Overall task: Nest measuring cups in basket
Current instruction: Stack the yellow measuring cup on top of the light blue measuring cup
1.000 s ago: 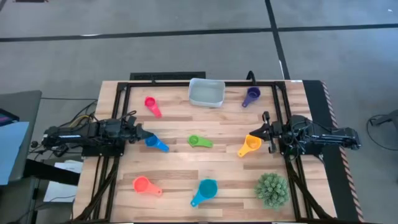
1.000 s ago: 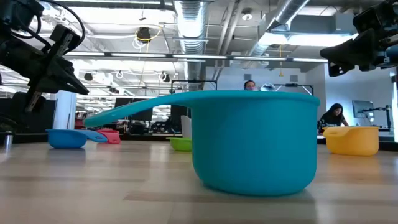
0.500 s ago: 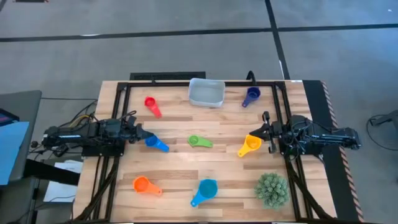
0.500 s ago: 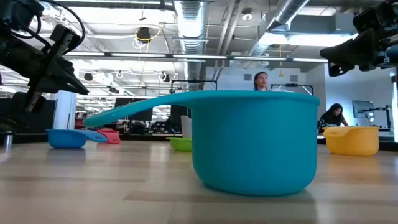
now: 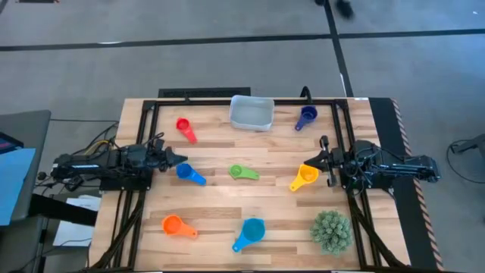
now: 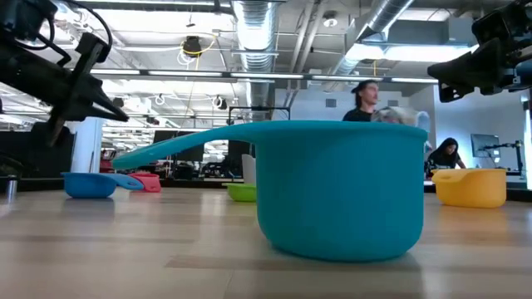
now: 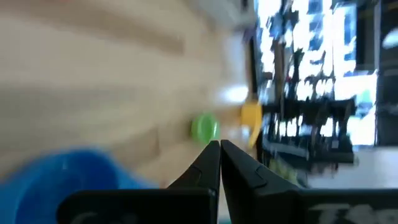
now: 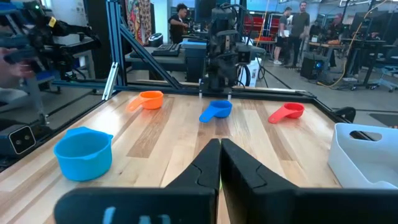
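Observation:
Seven measuring cups lie apart on the table, each resting on its base: red-pink (image 5: 184,127), purple (image 5: 305,116), blue (image 5: 189,174), green (image 5: 242,173), yellow (image 5: 303,178), orange (image 5: 176,226) and teal (image 5: 248,233). The teal cup (image 6: 337,187) fills the low view. The pale basket (image 5: 251,114) stands near the far edge. My left gripper (image 5: 180,159) hovers shut just left of the blue cup (image 7: 62,180). My right gripper (image 5: 314,161) hangs shut above the table beside the yellow cup, its fingertips meeting in its wrist view (image 8: 219,143).
A spiky green plant (image 5: 332,230) stands at the near right corner. A black frame (image 5: 227,101) runs around the table's edges. Bare wood lies between the cups in the middle. People move in the room beyond the far edge.
My left gripper has turned about its wrist above the table beside the blue cup, and its fingers now point more level toward the table's right. The cups and the right arm have stayed put. A person has walked across the room behind the table.

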